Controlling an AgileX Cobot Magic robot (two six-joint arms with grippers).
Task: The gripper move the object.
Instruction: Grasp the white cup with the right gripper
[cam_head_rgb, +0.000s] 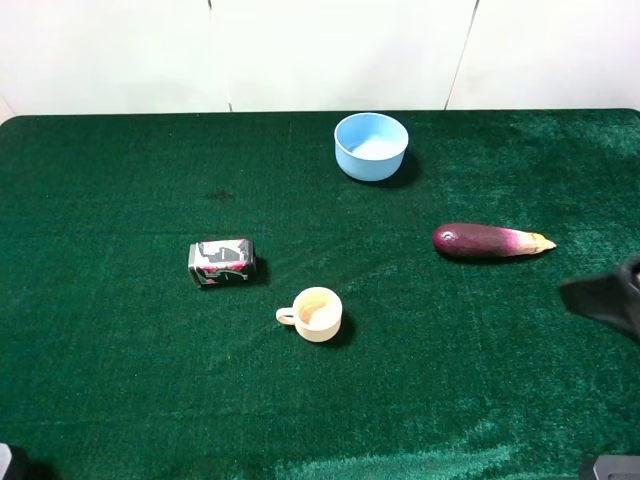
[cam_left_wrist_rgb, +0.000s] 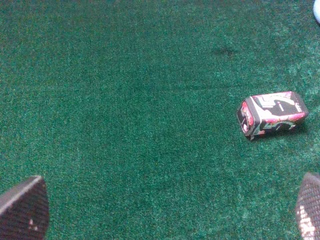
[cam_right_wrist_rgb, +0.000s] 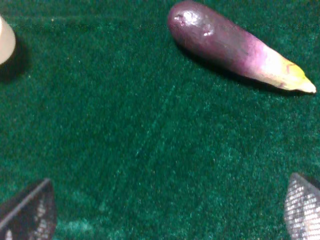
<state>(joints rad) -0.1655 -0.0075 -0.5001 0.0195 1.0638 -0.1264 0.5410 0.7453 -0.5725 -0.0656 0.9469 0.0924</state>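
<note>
The small cream mug stands upright on the green cloth near the middle front, its little handle to the left. An edge of it shows in the right wrist view. My right gripper is open and empty, with its fingertips wide apart over bare cloth, well to the right of the mug and just in front of the eggplant. Only a dark part of the right arm shows at the right edge of the high view. My left gripper is open and empty over bare cloth at the front left.
A light blue bowl stands at the back middle. A purple eggplant lies right of centre. A small patterned box lies on its side left of the mug. The green cloth covers the table.
</note>
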